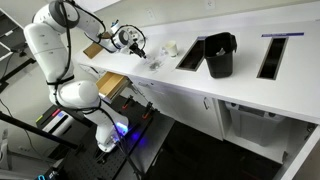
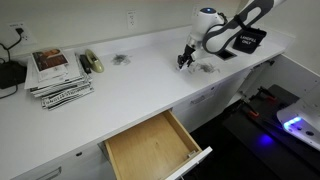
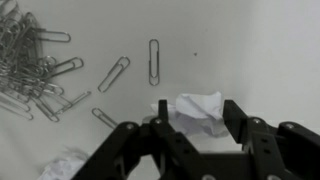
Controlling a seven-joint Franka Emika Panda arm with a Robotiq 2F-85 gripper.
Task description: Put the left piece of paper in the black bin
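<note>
A crumpled white paper wad (image 3: 200,110) sits between the fingers of my gripper (image 3: 198,122), which are still closing just above the white counter. In the exterior views the gripper (image 1: 137,47) (image 2: 186,60) is low over the counter. The black bin (image 1: 220,55) stands on the counter farther along, between two dark slots, with a thick rim and an open top. A second white wad (image 3: 65,165) lies beside the gripper, and a small white cup (image 1: 171,48) lies between the gripper and the bin.
Several paper clips (image 3: 35,60) lie scattered on the counter near the gripper. Two long metal-framed slots (image 1: 190,55) (image 1: 272,55) flank the bin. A wooden drawer (image 2: 155,145) stands open below the counter. A stack of magazines (image 2: 58,75) lies at the far end.
</note>
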